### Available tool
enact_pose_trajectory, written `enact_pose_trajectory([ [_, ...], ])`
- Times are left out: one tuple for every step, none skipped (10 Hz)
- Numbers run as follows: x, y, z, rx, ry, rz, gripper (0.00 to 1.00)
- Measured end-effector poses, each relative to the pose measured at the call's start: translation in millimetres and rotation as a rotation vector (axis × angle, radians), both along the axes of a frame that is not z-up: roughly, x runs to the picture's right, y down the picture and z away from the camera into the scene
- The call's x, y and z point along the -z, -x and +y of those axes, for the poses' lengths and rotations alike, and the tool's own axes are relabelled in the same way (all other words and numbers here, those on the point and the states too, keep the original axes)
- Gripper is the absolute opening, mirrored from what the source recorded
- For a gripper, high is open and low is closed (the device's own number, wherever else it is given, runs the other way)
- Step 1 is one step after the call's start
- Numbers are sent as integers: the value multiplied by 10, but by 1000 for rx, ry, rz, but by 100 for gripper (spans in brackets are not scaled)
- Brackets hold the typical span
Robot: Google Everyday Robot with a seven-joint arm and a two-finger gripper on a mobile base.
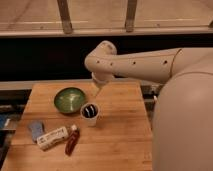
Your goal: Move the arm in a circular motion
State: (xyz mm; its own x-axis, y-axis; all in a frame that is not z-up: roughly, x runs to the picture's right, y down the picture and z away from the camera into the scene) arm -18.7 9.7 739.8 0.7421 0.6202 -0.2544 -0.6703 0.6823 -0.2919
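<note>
The thick cream-white tubular arm [145,62] with small dark holes reaches in from the right to a rounded joint [102,55] above the far edge of the wooden table [120,145]. Its small pale yellowish tip, the gripper [95,89], hangs down from the joint over the table's back part, just right of a green bowl [69,99] and above a white cup [90,113].
The white cup holds dark items. At the front left lie a blue-grey sponge [35,129], a white packet [52,137] and a reddish-brown bottle [72,140]. A dark counter wall and metal rails [65,15] run behind the table. The robot's large white body [182,125] fills the right side.
</note>
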Motion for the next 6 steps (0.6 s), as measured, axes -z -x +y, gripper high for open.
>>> enact_pose_trajectory([
  [141, 21, 149, 17, -1, -9, 80],
  [311, 34, 348, 37, 0, -15, 80],
  [530, 7, 612, 52, 4, -13, 80],
  [653, -71, 780, 53, 8, -2, 80],
  [803, -230, 980, 42, 11, 20, 80],
  [890, -316, 1095, 25, 12, 36, 80],
])
